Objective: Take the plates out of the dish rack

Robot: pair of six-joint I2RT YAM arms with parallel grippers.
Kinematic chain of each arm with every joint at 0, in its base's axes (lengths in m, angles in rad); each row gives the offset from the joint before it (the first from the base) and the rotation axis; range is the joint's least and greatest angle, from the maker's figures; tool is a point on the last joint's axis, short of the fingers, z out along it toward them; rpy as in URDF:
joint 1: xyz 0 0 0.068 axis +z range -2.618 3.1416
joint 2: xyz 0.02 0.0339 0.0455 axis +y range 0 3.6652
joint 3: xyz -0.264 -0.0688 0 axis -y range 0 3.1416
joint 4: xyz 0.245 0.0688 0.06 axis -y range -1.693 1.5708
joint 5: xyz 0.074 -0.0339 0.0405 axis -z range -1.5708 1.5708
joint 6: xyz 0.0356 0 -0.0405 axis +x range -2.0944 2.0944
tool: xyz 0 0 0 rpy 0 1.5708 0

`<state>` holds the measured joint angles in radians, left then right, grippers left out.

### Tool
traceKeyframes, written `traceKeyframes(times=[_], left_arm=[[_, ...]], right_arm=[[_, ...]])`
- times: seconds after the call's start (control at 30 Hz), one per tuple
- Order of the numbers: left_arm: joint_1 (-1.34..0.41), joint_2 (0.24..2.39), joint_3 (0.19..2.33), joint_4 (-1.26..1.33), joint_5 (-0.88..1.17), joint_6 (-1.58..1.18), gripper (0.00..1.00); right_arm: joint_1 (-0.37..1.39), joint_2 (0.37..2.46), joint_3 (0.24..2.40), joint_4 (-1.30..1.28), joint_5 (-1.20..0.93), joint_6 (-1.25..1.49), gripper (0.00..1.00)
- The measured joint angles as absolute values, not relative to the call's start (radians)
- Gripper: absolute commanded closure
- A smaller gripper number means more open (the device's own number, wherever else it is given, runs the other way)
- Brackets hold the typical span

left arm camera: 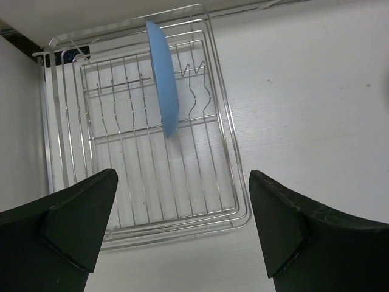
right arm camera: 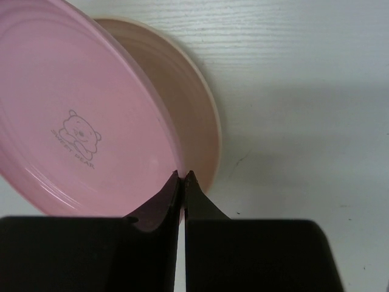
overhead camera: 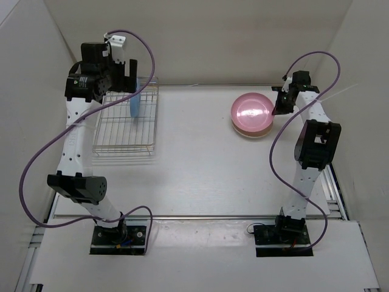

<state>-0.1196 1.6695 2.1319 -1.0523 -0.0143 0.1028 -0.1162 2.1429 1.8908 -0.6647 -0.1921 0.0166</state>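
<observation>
The silver wire dish rack sits at the back left and holds one light blue plate standing on edge; rack and blue plate also show in the left wrist view. My left gripper hangs open and empty above the rack's far end, and in its own view the near edge of the rack lies between the fingers. My right gripper is shut on the rim of the pink plate, held tilted over the cream plate. Both plates lie at the back right.
White walls enclose the table at the back and both sides. A metal rail runs along the near edge in front of the arm bases. Purple cables loop from both arms.
</observation>
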Motion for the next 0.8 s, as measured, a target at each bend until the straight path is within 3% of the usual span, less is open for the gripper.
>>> traceKeyframes(times=[0.8], left_arm=[[-0.102, 1.632, 2.118, -1.077, 0.148, 0.081, 0.0]], right_arm=[[-0.117, 2.219, 1.915, -0.683, -0.216, 0.011, 1.0]])
